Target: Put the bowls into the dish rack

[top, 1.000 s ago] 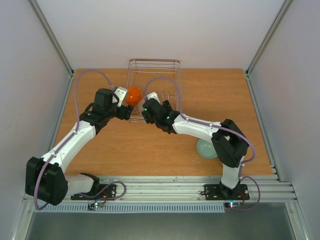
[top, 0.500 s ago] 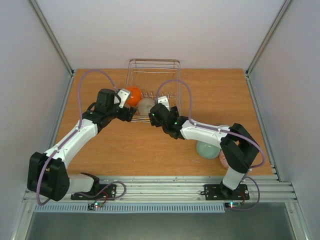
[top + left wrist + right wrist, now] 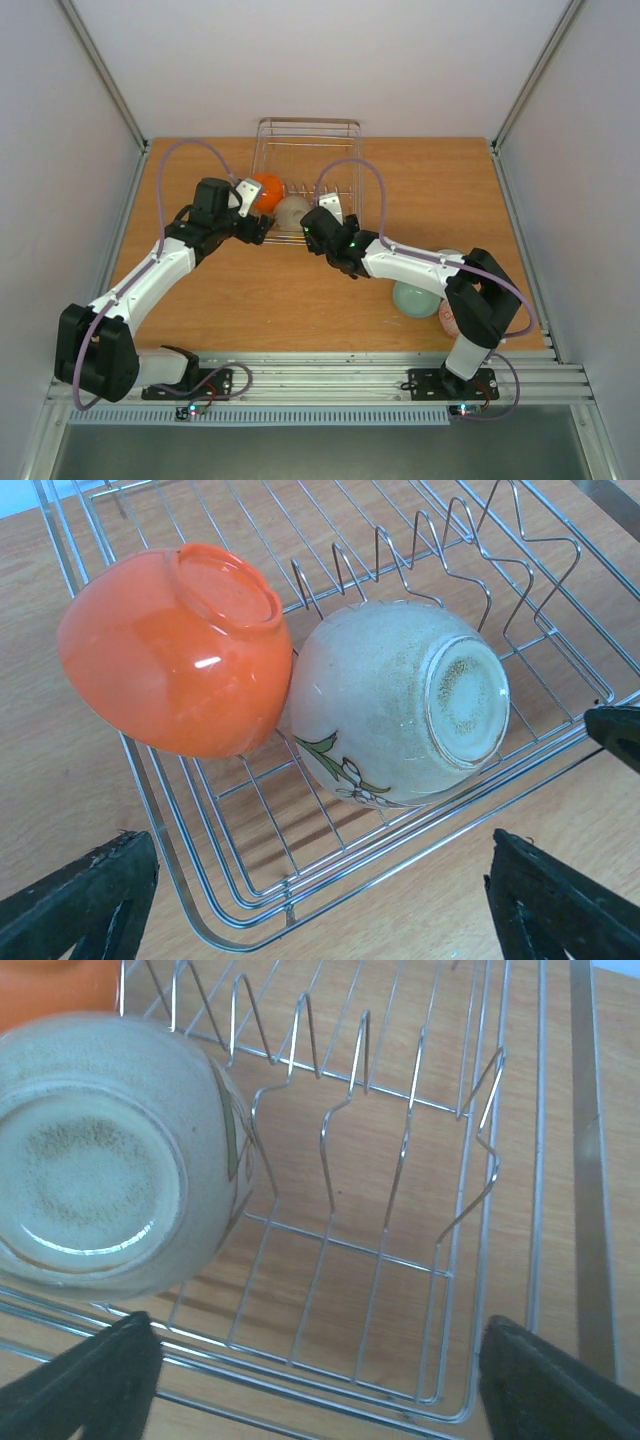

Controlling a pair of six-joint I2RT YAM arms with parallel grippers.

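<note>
The wire dish rack (image 3: 308,122) stands at the back middle of the table. In it an orange bowl (image 3: 267,188) lies tipped against the tines, and an off-white bowl with a leaf pattern (image 3: 292,211) leans beside it, touching it. Both show in the left wrist view, orange (image 3: 170,660) and off-white (image 3: 390,710), inside the rack (image 3: 389,876). My left gripper (image 3: 256,224) (image 3: 320,920) is open and empty at the rack's near left corner. My right gripper (image 3: 314,224) (image 3: 325,1390) is open and empty at the near edge of the rack (image 3: 541,1160), next to the off-white bowl (image 3: 100,1160).
A pale mint-green bowl (image 3: 410,298) and a red-and-white patterned bowl (image 3: 449,318) sit on the table at the near right, partly under my right arm. The right half of the rack holds only tines.
Both grippers have let go of their bowls, which now rest in the rack. The right arm has drawn back toward the near side; the left gripper has backed off slightly.
</note>
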